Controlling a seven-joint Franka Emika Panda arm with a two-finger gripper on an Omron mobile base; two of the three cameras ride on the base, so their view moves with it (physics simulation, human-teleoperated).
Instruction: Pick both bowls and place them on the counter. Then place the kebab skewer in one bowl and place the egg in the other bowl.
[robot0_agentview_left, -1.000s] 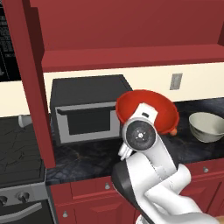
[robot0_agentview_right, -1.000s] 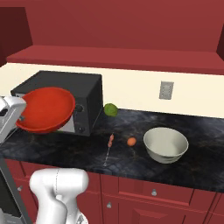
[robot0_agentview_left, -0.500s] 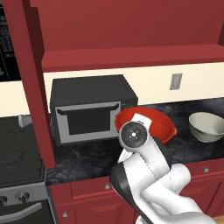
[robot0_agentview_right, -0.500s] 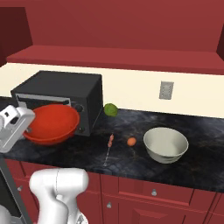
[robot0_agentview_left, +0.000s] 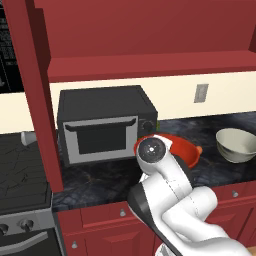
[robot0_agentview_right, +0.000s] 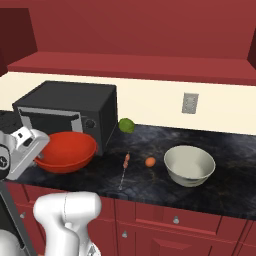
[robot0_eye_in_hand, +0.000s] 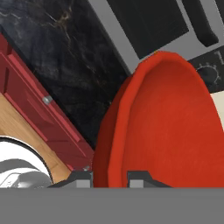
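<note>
The claw (robot0_eye_in_hand: 109, 178) is clamped on the red bowl's (robot0_eye_in_hand: 166, 127) rim, arm bent low.

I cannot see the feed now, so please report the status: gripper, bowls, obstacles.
Gripper shut on red bowl rim, bowl low over counter beside microwave. Pale bowl already on counter. Skewer, egg lie between bowls, off the landing spot.

Red upper cabinets (robot0_agentview_right: 130, 35) hang above a cream wall (robot0_agentview_right: 150, 102) with a grey outlet (robot0_agentview_right: 189, 103); a black microwave (robot0_agentview_left: 102, 122) stands beside what looks like a stove (robot0_agentview_left: 22, 170).
</note>
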